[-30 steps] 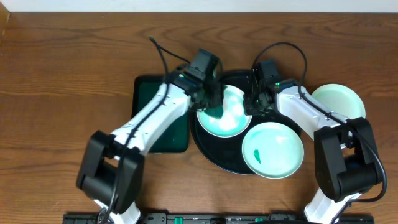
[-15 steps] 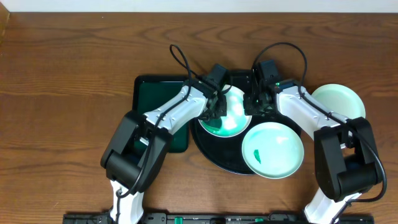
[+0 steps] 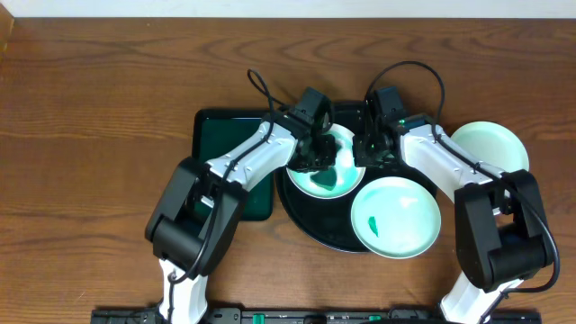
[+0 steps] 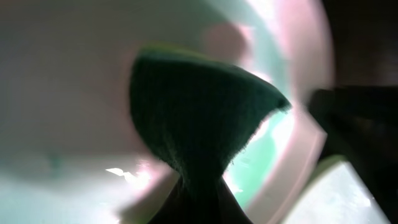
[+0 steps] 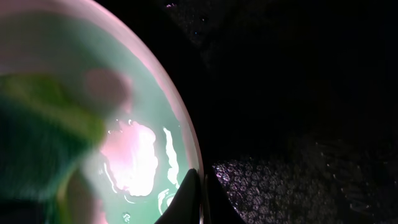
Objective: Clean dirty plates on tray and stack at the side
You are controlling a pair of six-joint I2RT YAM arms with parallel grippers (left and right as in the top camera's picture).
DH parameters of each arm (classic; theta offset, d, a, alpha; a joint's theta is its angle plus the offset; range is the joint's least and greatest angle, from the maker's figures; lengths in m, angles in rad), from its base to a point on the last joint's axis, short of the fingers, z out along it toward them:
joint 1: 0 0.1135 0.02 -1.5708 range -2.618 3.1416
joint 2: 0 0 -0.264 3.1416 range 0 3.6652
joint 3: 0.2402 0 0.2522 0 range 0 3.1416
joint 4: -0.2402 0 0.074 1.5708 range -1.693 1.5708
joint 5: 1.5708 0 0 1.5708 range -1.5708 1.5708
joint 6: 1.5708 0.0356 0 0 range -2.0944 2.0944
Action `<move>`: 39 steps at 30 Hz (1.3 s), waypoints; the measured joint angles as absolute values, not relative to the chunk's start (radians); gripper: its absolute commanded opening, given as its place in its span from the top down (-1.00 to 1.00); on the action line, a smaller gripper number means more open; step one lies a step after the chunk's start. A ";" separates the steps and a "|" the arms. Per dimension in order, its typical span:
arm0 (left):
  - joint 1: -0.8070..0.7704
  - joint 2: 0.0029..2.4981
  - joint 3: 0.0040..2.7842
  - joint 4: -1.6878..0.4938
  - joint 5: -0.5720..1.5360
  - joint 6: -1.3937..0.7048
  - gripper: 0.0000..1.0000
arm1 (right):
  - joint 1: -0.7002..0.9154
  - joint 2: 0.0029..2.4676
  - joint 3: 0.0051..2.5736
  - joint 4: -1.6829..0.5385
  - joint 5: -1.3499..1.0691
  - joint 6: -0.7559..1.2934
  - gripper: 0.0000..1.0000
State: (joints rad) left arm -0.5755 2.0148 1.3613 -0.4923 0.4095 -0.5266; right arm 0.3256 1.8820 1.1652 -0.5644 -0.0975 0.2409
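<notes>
Left jaws clamp a sponge (image 4: 199,118) pressed on the plate (image 3: 344,173) at the tray's (image 3: 304,216) 11 o'clock; right jaws, closed, seemingly brace its 3 o'clock rim. Scrub in small circles over the green smears, keeping that rim steadied so nothing slides.

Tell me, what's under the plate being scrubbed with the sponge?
The plate sits on the black tray. The tray shows around it, but the part right underneath is covered. The sponge hides some of the plate.
</notes>
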 measured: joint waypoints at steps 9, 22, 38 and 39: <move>-0.590 1.869 1.363 -0.493 0.234 -0.526 0.85 | 0.326 1.882 1.165 -0.564 -0.099 0.241 0.98; -0.590 1.901 1.363 -0.485 0.052 -0.493 0.85 | 0.326 1.882 1.165 -0.564 -0.102 0.241 0.98; -0.571 2.031 1.363 -0.417 0.190 -0.473 0.85 | 0.326 1.882 1.165 -0.563 -0.105 0.241 0.98; -0.569 2.033 1.363 -0.404 0.224 -0.474 0.85 | 0.326 1.882 1.165 -0.563 -0.105 0.241 0.98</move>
State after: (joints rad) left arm -0.5690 2.0335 1.3632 -0.4042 0.2245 -0.4736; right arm 0.3260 1.8820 1.1648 -0.5632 -0.1047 0.2409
